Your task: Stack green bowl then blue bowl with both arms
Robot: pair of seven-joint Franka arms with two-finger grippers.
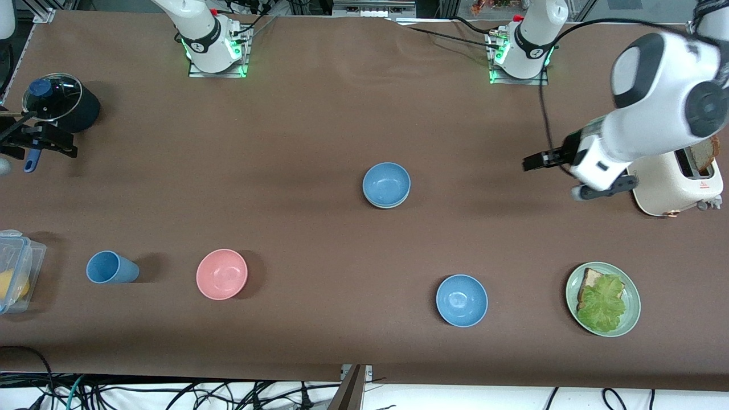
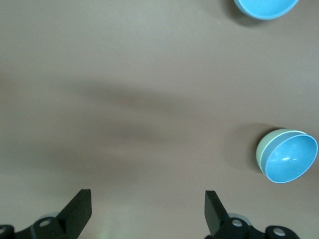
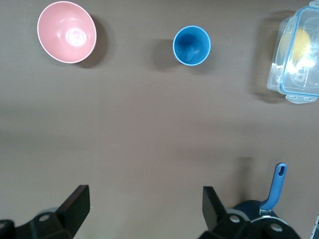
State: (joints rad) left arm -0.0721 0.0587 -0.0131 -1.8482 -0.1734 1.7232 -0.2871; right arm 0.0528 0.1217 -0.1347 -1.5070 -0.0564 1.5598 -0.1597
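The blue bowl [image 1: 386, 183] sits nested in the green bowl near the table's middle. In the left wrist view the blue bowl [image 2: 291, 158] shows inside the green bowl [image 2: 263, 149], whose pale wall shows at one side. My left gripper [image 1: 534, 161] hangs open and empty over bare table, between that stack and the toaster; in its wrist view the left gripper [image 2: 148, 209] holds nothing. My right gripper [image 1: 54, 142] is open and empty beside the dark pot at the right arm's end, and the right gripper [image 3: 146, 206] has bare table between its fingers.
A brighter blue bowl [image 1: 462, 300] and a green plate [image 1: 633, 296] with lettuce and bread lie nearer the front camera. A pink bowl [image 1: 221, 273], a blue cup [image 1: 111, 267] and a plastic container [image 1: 14, 267] stand toward the right arm's end. Toaster [image 1: 678, 182], lidded pot [image 1: 60, 102].
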